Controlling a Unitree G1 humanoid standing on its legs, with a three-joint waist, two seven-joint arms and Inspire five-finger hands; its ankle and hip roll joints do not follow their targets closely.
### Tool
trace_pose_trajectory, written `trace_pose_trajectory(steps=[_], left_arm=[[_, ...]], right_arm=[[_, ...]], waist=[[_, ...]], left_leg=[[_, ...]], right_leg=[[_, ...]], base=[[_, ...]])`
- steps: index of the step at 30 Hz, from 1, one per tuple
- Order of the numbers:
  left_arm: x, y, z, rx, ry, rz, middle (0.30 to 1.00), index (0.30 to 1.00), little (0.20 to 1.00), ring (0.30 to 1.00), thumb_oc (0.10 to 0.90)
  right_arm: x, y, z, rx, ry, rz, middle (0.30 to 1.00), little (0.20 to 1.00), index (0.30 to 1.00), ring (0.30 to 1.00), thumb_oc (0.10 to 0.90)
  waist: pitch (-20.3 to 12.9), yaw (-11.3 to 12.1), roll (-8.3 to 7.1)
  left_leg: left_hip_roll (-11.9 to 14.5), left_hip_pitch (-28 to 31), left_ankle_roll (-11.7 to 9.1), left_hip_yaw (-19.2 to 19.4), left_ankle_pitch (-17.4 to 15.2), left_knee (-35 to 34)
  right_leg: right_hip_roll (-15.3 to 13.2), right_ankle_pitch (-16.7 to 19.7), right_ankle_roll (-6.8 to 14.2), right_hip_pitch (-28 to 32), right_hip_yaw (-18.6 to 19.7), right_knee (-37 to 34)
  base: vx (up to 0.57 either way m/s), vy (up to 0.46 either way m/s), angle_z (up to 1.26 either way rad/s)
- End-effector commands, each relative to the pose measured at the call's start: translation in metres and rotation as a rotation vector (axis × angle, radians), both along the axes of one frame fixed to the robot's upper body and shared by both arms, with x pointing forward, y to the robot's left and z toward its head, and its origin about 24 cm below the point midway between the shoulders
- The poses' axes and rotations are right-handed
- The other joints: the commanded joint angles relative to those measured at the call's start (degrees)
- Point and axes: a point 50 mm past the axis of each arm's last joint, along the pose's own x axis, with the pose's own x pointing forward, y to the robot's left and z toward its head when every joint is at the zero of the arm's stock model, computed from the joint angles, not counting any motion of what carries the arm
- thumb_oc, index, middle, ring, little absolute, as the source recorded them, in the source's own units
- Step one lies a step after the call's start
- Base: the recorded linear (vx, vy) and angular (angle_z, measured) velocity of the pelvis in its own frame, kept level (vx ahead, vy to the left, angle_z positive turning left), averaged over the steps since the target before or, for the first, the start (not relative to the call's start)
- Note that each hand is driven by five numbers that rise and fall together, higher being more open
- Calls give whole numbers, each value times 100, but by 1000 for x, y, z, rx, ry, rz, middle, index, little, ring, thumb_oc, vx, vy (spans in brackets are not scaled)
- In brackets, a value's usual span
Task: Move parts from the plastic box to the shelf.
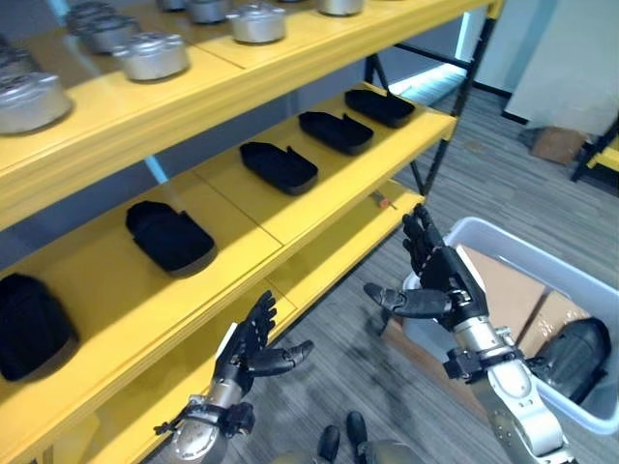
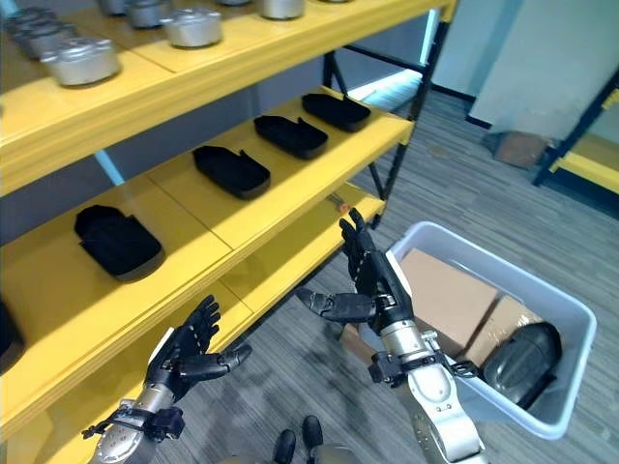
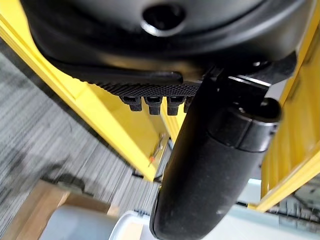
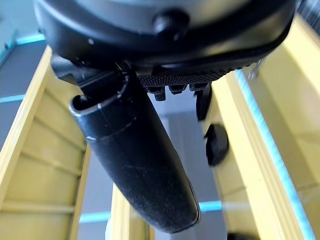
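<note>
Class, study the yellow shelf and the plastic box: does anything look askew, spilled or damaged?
Nothing stands out. Black parts sit spaced along the yellow shelf; one dark part lies in the plastic box. Left hand and right hand are open, empty.

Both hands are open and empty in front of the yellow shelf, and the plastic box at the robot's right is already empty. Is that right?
Not quite: the plastic box is not empty. The right eye view shows one black part in it, beside cardboard pieces. The rest holds: the left hand and right hand are open and empty in front of the yellow shelf.
</note>
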Motion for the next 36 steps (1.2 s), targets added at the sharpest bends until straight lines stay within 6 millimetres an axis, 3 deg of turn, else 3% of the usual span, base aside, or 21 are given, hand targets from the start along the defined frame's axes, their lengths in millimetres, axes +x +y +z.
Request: trace_pose_trajectory(steps=[1,5,7,8,9,10,14,15,16,18,20,21,26,29,30,31,32,33,34,35,36], left_arm=[[11,4,34,10,-194,-15,1000,1000,1000,1000,900],[12,8,36,22,-200,-5,1000,1000,1000,1000,900],[16,17,40,32,-217,56,1000,1000,1000,1000,900],[16,20,39,30,-211,78,1000,1000,1000,1000,900],[16,20,39,30,-211,79,1000,1000,1000,1000,900],[20,20,40,44,-218,75,1000,1000,1000,1000,900],[26,18,44,65,-243,70,1000,1000,1000,1000,900],[26,18,44,65,-243,70,1000,1000,1000,1000,900],[28,18,44,65,-242,83,1000,1000,1000,1000,900],[28,17,42,69,-233,79,1000,1000,1000,1000,900],[31,16,44,38,-244,94,1000,1000,1000,1000,900],[31,16,44,37,-244,94,1000,1000,1000,1000,900],[37,12,43,43,-243,75,1000,1000,1000,1000,900],[37,11,42,32,-244,78,1000,1000,1000,1000,900],[35,11,42,28,-242,81,1000,1000,1000,1000,900],[35,11,42,28,-242,81,1000,1000,1000,1000,900],[34,11,40,26,-234,76,1000,1000,1000,1000,900],[33,10,39,22,-231,76,1000,1000,1000,1000,900],[31,11,37,28,-220,73,1000,1000,1000,1000,900],[28,14,37,35,-218,74,1000,1000,1000,1000,900],[26,14,36,38,-216,68,1000,1000,1000,1000,900]], right_arm=[[6,10,49,55,-246,78,1000,1000,1000,1000,900],[9,13,50,50,-250,86,1000,1000,1000,1000,900],[19,27,56,57,-283,106,1000,1000,1000,1000,900],[23,34,55,69,-279,107,1000,1000,1000,1000,900],[23,34,55,69,-279,107,1000,1000,1000,1000,900],[28,37,57,55,-285,99,1000,1000,1000,1000,900],[27,33,59,32,-298,69,1000,1000,1000,1000,900],[27,33,59,32,-298,69,1000,1000,1000,1000,900],[24,29,57,36,-290,52,1000,1000,1000,1000,900],[24,27,55,37,-282,46,1000,1000,1000,1000,900],[22,20,57,40,-293,23,1000,1000,1000,1000,900],[22,20,57,40,-293,22,1000,1000,1000,1000,900],[18,8,55,30,-291,-26,1000,1000,1000,1000,900],[16,4,54,22,-290,-33,1000,1000,1000,1000,900],[15,0,54,11,-290,-35,1000,1000,1000,1000,900],[15,0,54,12,-290,-35,1000,1000,1000,1000,900],[14,-1,54,8,-287,-31,1000,1000,1000,1000,900],[13,-1,52,6,-281,-30,1000,1000,1000,1000,900],[14,-3,51,3,-273,-29,1000,1000,1000,1000,900],[14,-3,51,3,-275,-26,1000,1000,1000,1000,900],[13,-5,51,3,-272,-32,1000,1000,1000,1000,900]], waist=[[-444,11,-79],[-368,18,-62],[-194,343,38],[-224,468,118],[-221,454,121],[-203,405,159],[-166,272,58],[-163,273,58],[-229,268,-128],[-259,253,-208],[-319,150,-312],[-319,147,-306],[-334,-38,-375],[-271,-65,-394],[-146,-13,-472],[-140,-20,-460],[-14,57,-479],[5,69,-512],[84,269,-591],[123,356,-604],[136,366,-582]], left_leg=[[-179,-130,58,-288,-181,170],[-68,-167,106,113,-326,291],[315,-169,-4,725,-471,287],[567,-76,-121,1025,-505,159],[569,-64,-123,1013,-498,141],[720,25,-170,1103,-510,64],[708,202,-209,1118,-567,-85],[708,206,-208,1118,-566,-87],[719,270,-279,1209,-622,-156],[780,327,-325,1231,-631,-186],[1132,328,-547,1252,-645,-84],[1141,328,-555,1246,-649,-80],[1807,347,-926,1358,-435,143],[1993,93,-998,1313,-193,1010],[1868,-195,-943,1190,32,1912],[1882,-241,-946,1168,-8,2000],[1690,-436,-893,981,-34,2456],[1565,-596,-836,941,5,2492],[889,-1164,-643,639,-342,2261],[725,-1358,-592,497,-450,1961],[758,-1525,-622,456,-223,1550]], right_leg=[[136,108,193,999,348,-836],[191,22,275,773,508,-435],[-588,-144,428,458,-1206,-72],[-1195,-114,430,504,-2283,-101],[-1194,-114,432,516,-2296,-108],[-1604,138,526,290,-2471,-40],[-1852,533,747,198,-2345,-317],[-1851,535,747,203,-2345,-321],[-1843,499,781,329,-2516,-542],[-1758,505,768,395,-2548,-626],[-1541,439,680,461,-2619,-663],[-1532,436,674,466,-2627,-666],[-1031,113,413,619,-2723,-742],[-786,-37,202,756,-2642,-811],[-712,-107,51,885,-2574,-855],[-700,-108,47,887,-2584,-856],[-648,-145,9,976,-2489,-897],[-659,-165,-1,997,-2477,-932],[-707,-151,60,1074,-2284,-1040],[-684,-145,105,1105,-2183,-1070],[-648,-133,135,1097,-2144,-1099]], base=[[23,68,-65],[-16,27,-67],[-63,-99,-111],[0,-103,-138],[71,-125,-208],[98,-96,-187],[87,-89,-39],[145,-163,4],[114,-127,12],[196,-293,8],[234,-397,-9],[146,-311,-7],[141,-315,-10],[150,-294,-3],[81,-153,-20],[118,-199,-21],[50,-66,-35],[167,-68,-50],[207,-19,-43],[238,19,-32],[207,33,-34]])
